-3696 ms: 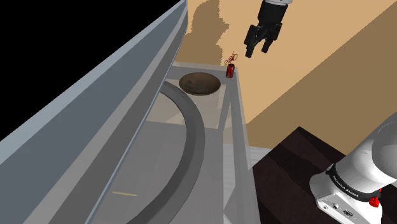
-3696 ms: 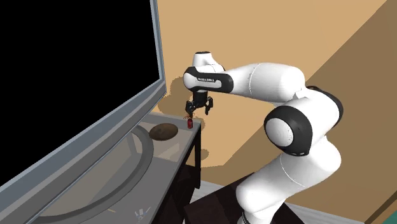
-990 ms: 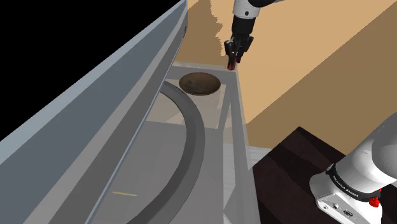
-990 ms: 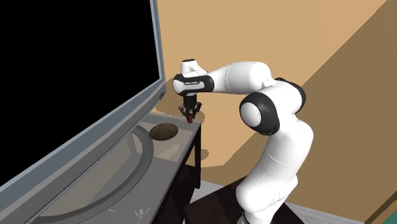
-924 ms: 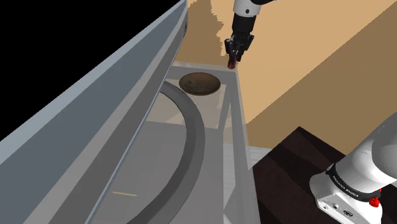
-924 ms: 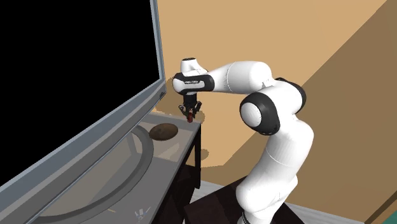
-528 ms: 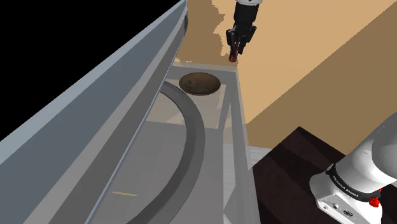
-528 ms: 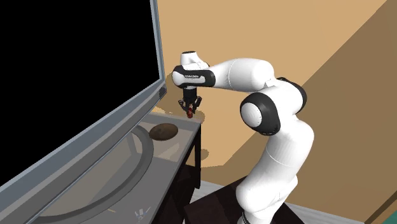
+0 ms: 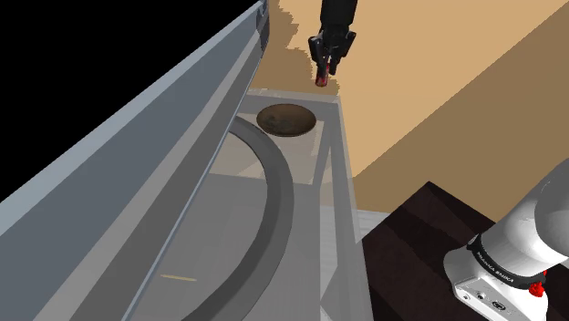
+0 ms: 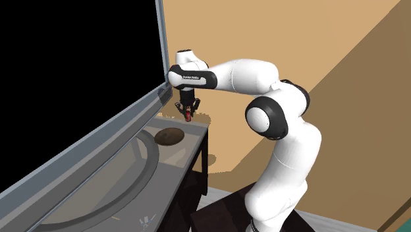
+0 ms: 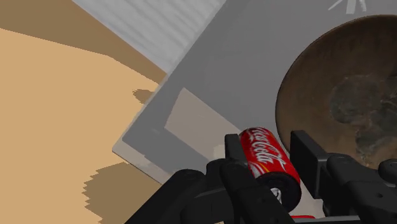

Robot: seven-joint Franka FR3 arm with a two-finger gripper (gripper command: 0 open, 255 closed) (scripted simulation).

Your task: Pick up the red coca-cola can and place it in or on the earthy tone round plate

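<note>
Finds the gripper [image 11: 270,153] clamped on the red Coca-Cola can [image 11: 267,159], one black finger pressed to each side. Places the can in the air, above the brown round plate [image 11: 343,95] and off to the side of its rim, not over its middle. Notes the plate empty and flat on the grey table [image 11: 216,89], whose corner lies just past the plate's rim. Records, beyond the plate, a large television [image 9: 137,155] and a tan wall [image 9: 438,82].

Judges the step as transport: pick done, placing not yet done. Calls next for a sideways shift to centre the can over the plate, a lowering to contact, then release. Warns of a topple if released from height.
</note>
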